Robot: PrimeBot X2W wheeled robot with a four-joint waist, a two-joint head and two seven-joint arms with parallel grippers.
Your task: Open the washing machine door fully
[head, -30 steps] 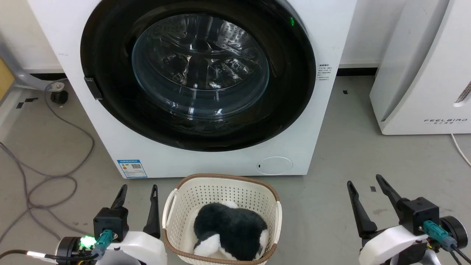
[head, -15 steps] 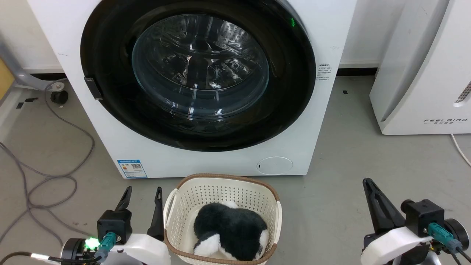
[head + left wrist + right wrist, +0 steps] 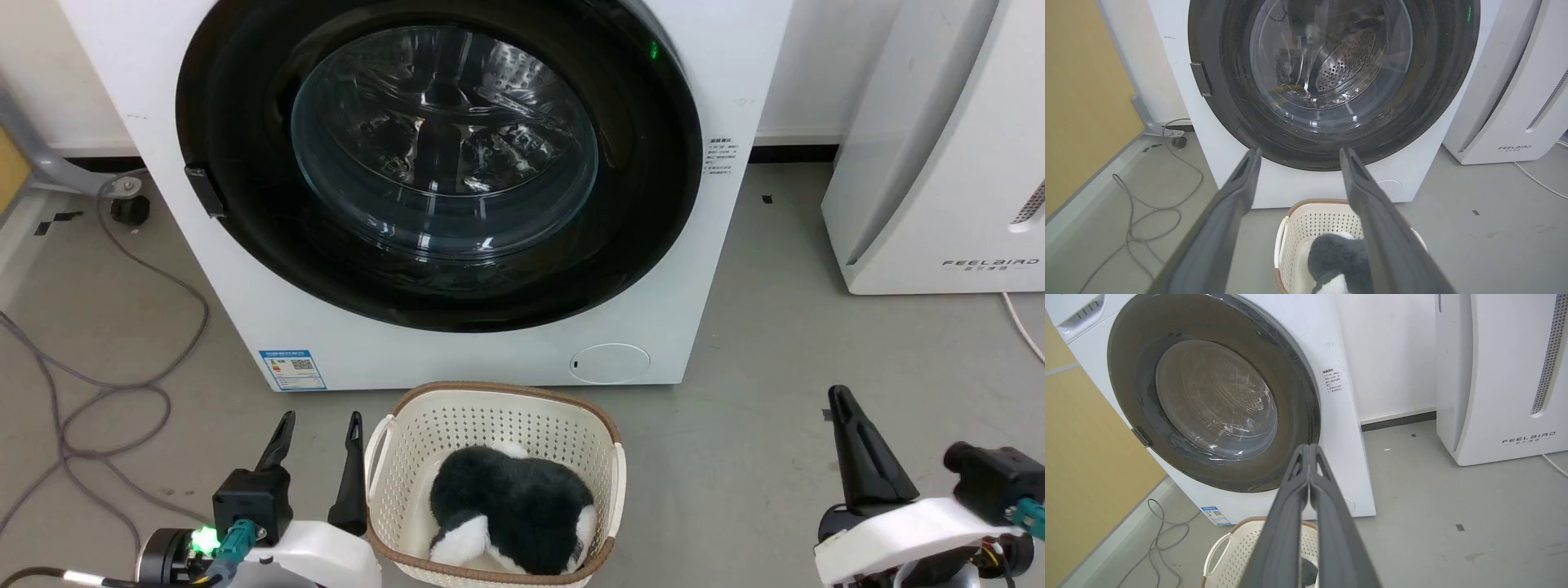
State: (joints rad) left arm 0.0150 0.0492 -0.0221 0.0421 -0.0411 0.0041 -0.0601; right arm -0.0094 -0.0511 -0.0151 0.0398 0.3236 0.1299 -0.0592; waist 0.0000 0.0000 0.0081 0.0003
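The right pincer [image 3: 842, 402] has closed since a second ago: its two dark fingers, then spread in a V, now lie pressed together into one wedge, and it sits further to the right in the head view. The left pincer [image 3: 320, 418] has barely moved and its fingers are spread as before, gripping nothing. The whole scene has shifted slightly too, so the camera has moved a touch. The washing machine door [image 3: 441, 147] has not changed: it lies shut, flat against the front of the washing machine [image 3: 457, 359], its black rim reaching almost to both side edges of the white front, with the small hinge tab [image 3: 204, 190] on its left edge and a green light [image 3: 653, 51] at its upper right. Both pincers are well apart from the door. A cream basket [image 3: 490, 392] holding a black-and-white plush toy [image 3: 510, 506] stands on the floor [image 3: 759, 327] just in front of the machine, between the two pincers and close beside the left one. To the basket's right, bare grey floor runs open up to the white FEELBIRD appliance [image 3: 922, 163], which stands near the machine's right side with a gap between them. On the left, grey cables [image 3: 106, 400] loop across the floor.
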